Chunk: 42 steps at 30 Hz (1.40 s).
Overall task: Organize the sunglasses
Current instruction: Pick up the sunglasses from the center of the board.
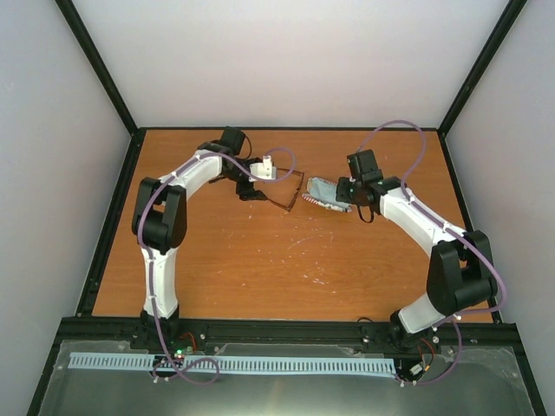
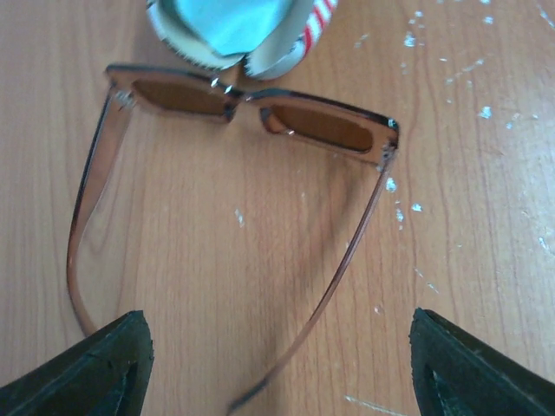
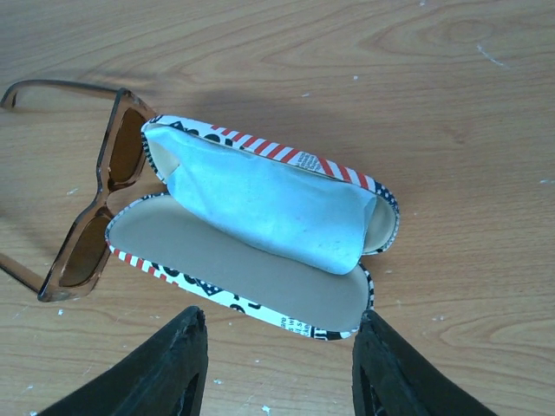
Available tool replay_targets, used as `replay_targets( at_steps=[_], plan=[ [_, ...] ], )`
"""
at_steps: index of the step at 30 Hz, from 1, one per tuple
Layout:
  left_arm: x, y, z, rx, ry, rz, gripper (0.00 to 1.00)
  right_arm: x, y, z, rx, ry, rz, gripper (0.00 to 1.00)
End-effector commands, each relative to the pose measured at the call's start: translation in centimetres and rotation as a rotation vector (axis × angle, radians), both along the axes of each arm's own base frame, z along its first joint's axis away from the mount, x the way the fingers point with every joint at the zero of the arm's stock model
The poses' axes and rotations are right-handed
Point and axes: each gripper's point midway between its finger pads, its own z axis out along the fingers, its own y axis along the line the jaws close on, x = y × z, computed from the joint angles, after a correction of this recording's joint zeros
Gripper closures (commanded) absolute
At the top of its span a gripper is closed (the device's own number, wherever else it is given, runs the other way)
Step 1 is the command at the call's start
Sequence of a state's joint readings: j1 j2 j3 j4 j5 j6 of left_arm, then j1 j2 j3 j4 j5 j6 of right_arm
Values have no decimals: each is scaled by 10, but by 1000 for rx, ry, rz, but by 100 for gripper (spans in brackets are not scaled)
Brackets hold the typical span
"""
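The left hand (image 2: 277, 368), wide open and empty, is to the left of the sunglasses (image 2: 323, 126). They lie unfolded on the surface (image 3: 451, 95), with the front against one end of the open flag-patterned case (image 3: 247, 279). The right hand (image 3: 279, 364), partly open and empty, hovers beside that case.

— What's the room like?
— Plain white walls (image 1: 286, 61) on three sides, black frame posts (image 1: 97, 65) in the corners, and soft, even light.
— And the table?
— An orange-brown wood-grain tabletop (image 1: 260, 269). White flecks (image 2: 410, 39) are scattered ahead of the left gripper (image 2: 279, 316), and a black rail (image 1: 286, 329) runs along the near edge.
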State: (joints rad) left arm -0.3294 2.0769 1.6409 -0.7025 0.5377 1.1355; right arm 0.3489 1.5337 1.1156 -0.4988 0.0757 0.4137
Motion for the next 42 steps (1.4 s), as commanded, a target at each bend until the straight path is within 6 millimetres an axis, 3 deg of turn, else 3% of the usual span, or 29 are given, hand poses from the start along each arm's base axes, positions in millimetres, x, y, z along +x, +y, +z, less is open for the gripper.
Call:
replay_targets(
  at_steps=[1, 16, 21, 32, 42],
  plan=[
    [-17, -12, 6, 1, -41, -256, 20, 3, 9, 3, 23, -4, -1, 54],
    [-17, -18, -40, 119, -42, -320, 32, 7, 11, 3, 26, -2, -13, 54],
    [-13, -29, -41, 94, -16, -311, 34, 9, 12, 5, 24, -7, -5, 58],
    [-19, -34, -54, 124, 30, -316, 71, 8, 13, 5, 17, -3, 12, 59],
    [-55, -32, -58, 131, 103, -326, 83, 8, 17, 5, 20, -5, 41, 59]
  ],
)
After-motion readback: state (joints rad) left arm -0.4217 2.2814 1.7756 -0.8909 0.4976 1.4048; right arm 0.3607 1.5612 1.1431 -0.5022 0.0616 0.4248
